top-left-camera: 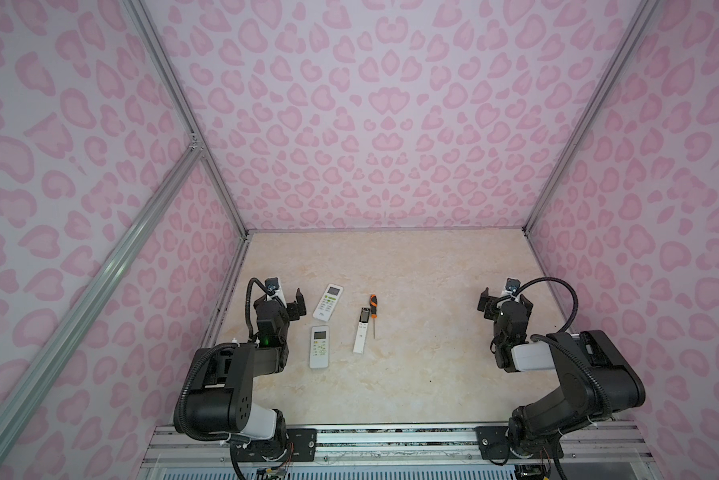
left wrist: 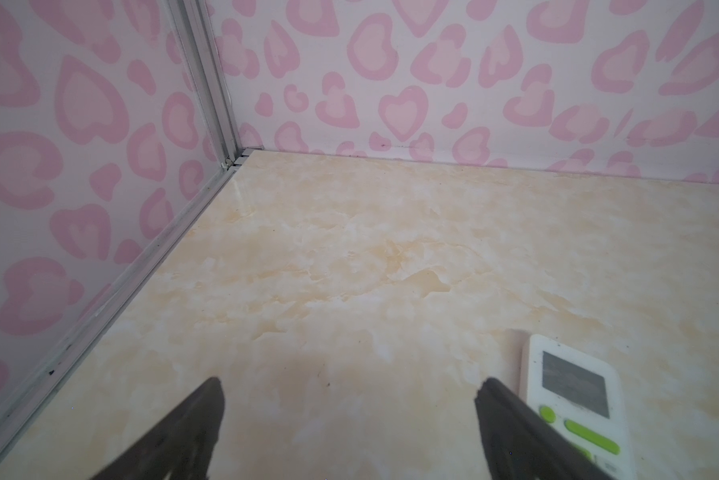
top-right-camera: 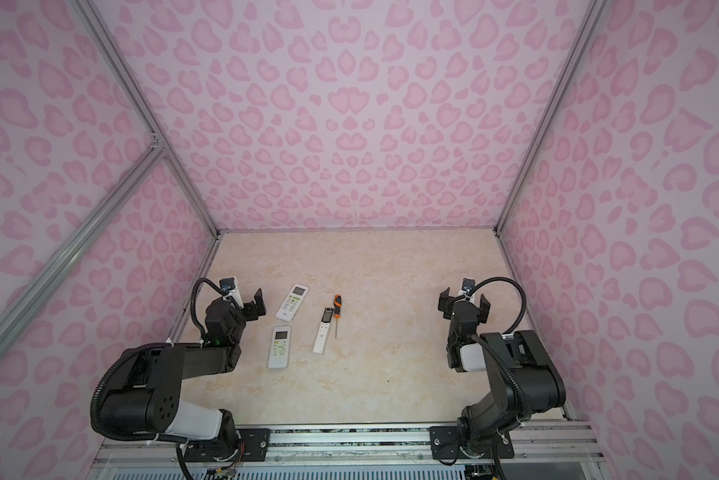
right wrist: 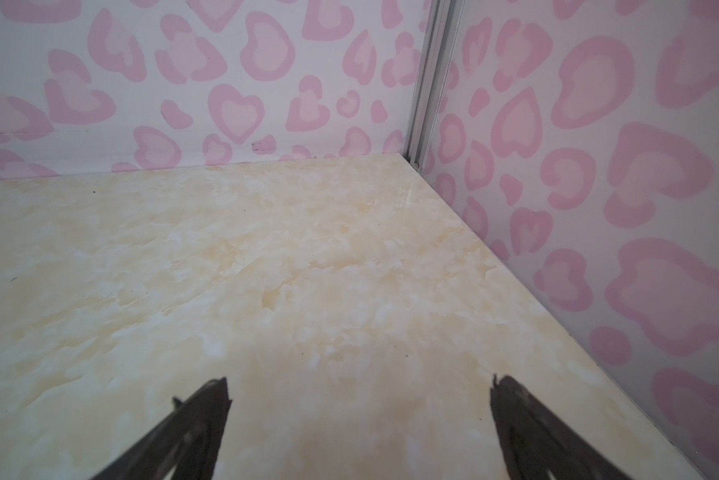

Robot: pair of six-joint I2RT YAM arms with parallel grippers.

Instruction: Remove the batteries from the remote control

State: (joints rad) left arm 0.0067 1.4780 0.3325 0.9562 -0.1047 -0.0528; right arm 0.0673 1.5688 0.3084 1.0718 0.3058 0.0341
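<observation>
Left gripper (left wrist: 349, 388) and right gripper (right wrist: 358, 382): spread wide, nothing held | step: none begun; batteries unseen, judged housed in slim remote (top-left-camera: 361, 332) just beside screwdriver (top-left-camera: 373, 305), green-buttoned remote (top-left-camera: 328, 302) and third remote (top-left-camera: 319, 347) farther from it | next: a remote must be flipped, cover slid off | writing: none legible

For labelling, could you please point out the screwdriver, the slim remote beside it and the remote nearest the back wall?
screwdriver (top-left-camera: 373, 305): in a top view, on its handle.
slim remote (top-left-camera: 362, 332): in a top view, on its white middle.
remote nearest the back wall (top-left-camera: 328, 304): in a top view, on its keypad.
</observation>
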